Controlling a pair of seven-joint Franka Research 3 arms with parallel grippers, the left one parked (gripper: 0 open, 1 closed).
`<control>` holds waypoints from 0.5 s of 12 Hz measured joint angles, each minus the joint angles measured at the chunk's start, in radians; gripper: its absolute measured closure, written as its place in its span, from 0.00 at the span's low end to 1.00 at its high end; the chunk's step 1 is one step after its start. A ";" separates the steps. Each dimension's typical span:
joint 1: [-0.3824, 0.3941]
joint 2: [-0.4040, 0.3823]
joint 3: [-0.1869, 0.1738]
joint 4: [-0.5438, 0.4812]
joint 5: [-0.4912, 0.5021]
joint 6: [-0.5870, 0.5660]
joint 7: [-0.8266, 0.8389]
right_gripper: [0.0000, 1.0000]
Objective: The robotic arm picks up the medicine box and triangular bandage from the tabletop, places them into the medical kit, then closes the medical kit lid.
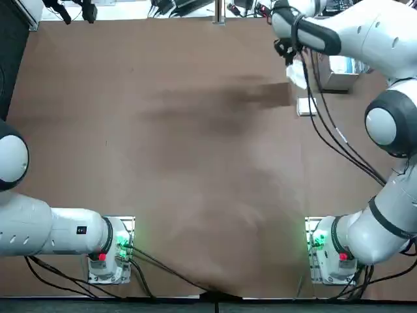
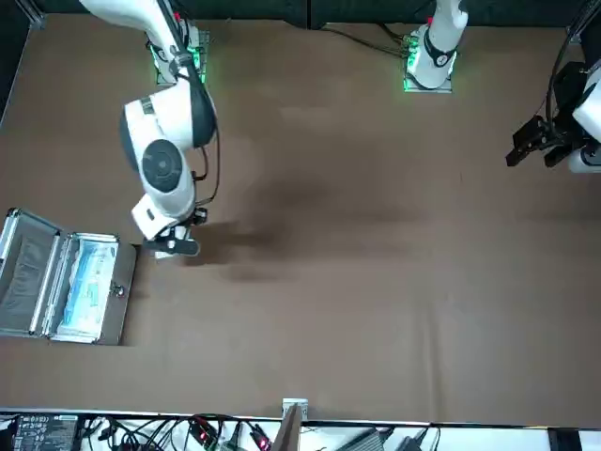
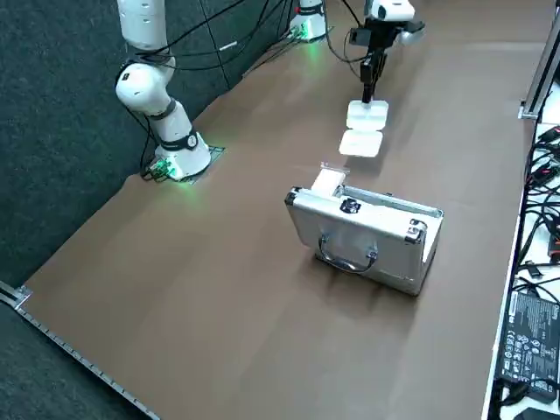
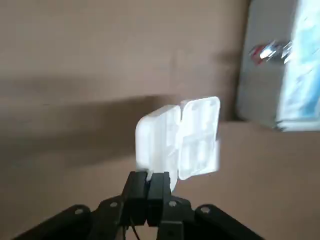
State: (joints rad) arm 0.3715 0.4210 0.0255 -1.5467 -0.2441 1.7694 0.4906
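My right gripper (image 3: 366,94) is shut on the medicine box (image 3: 366,122), an open white plastic box with two hinged halves that hangs below the fingers over the table. The wrist view shows the fingertips (image 4: 152,182) pinching one edge of the box (image 4: 180,137). In the top view the box (image 1: 296,73) sits just below the gripper (image 1: 287,52). The triangular bandage (image 1: 306,105), small, flat and white, lies on the table beside the medical kit (image 1: 335,81). The kit (image 2: 89,287) is open, showing its pale blue-white lining. Its lid (image 3: 359,241) carries a curved handle.
The kit stands near the table's far right corner from the robot's side. Cables and electronics (image 3: 529,332) line the far edge beyond the kit. The brown tabletop (image 1: 195,163) stretches wide toward the parked left arm.
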 joint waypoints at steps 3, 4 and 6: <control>-0.050 0.000 -0.001 0.071 -0.038 -0.047 -0.200 0.99; -0.066 0.000 -0.001 0.081 -0.044 -0.050 -0.269 0.99; -0.097 0.000 -0.002 0.085 -0.083 -0.050 -0.414 0.99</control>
State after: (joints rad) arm 0.2744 0.4211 0.0235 -1.4614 -0.3269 1.7195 0.0763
